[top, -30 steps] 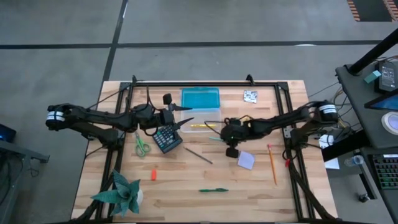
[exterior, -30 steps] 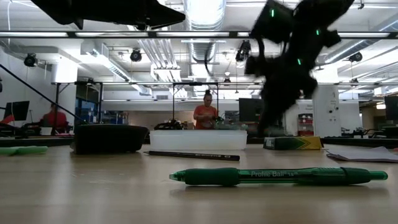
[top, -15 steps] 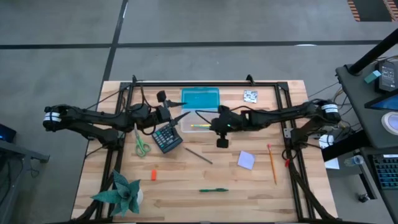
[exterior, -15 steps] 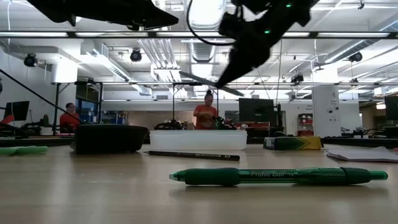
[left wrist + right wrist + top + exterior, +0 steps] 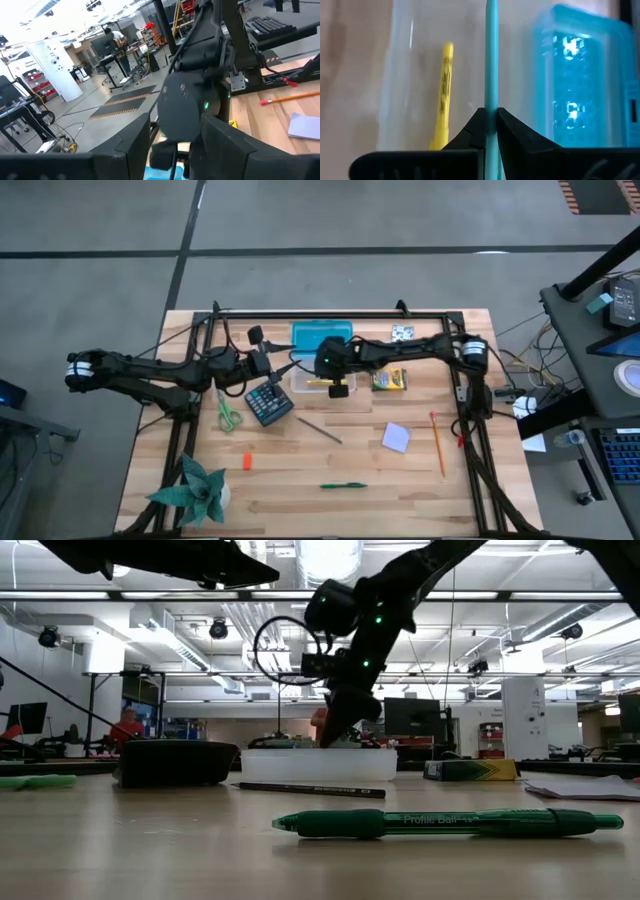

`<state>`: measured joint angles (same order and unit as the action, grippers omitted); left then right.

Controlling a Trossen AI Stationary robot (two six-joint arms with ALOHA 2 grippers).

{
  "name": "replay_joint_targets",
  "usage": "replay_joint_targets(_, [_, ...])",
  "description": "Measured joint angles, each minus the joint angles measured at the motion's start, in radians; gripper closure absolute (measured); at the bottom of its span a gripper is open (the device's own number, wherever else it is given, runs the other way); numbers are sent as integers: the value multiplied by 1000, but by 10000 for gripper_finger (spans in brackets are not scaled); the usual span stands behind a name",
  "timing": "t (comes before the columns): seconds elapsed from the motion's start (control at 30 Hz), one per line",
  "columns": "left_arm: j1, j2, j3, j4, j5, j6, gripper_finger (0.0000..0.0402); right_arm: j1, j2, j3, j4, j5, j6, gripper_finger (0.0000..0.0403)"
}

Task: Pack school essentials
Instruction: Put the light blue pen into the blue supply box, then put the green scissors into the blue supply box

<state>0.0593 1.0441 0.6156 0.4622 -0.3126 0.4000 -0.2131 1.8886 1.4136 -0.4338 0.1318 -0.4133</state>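
Right gripper: your right gripper (image 5: 338,385) has swung across from beside the lavender note pad (image 5: 395,437) and now sits over the clear plastic pencil box (image 5: 312,380), its fingers pinched tight on a slim teal pen (image 5: 491,60).
Pen: it hangs over the tray, alongside the yellow pencil (image 5: 442,95) already lying inside; the box's teal lid (image 5: 322,337) lies open behind.
What it means: you're lined up for the drop, so letting go looks like the next call.
Left gripper: your left gripper (image 5: 290,368) hovers at the box's left edge above the dark calculator (image 5: 268,402); fingers spread, holding nothing.
Still loose: green-handled scissors (image 5: 227,413), small orange eraser (image 5: 246,461), green ballpoint pen (image 5: 343,485), orange pencil (image 5: 437,442), dark pencil (image 5: 318,429), yellow-green crayon pack (image 5: 389,380).
Progress: early, I'd say.
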Motion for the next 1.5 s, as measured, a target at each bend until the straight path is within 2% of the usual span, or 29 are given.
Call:
replay_joint_targets(0.23, [0, -1, -1, 0, 0, 0, 243, -14, 69, 63, -36, 0, 5, 374])
replay_joint_targets(0.53, [0, -1, -1, 0, 0, -1, 243, -20, 80, 71, -36, 0, -2, 284])
replay_joint_targets(0.67, [0, 2, -1, 1, 0, -34, 243, -19, 33, 70, -62, 0, -6, 260])
replay_joint_targets(0.83, [-3, 2, -11, 1, 4, -150, 243, 7, -108, 12, -129, 0, 34, 262])
replay_joint_targets(1.03, [-17, 2, -43, 0, 10, -404, 243, 57, -346, -192, -79, -2, 101, 285])
replay_joint_targets(1.13, [-22, 13, -53, -9, 15, -578, 243, 83, -471, -326, 52, -2, 107, 295])
replay_joint_targets(1.23, [-22, 13, -49, -86, 17, -813, 243, 103, -587, -457, 217, -5, 99, 304])
replay_joint_targets(1.37, [-22, 9, -10, -372, 72, -1147, 243, 106, -723, -602, 455, -5, 60, 314])
replay_joint_targets(1.5, [-23, 10, 59, -759, 219, -1453, 243, 106, -831, -712, 614, -4, 10, 323])
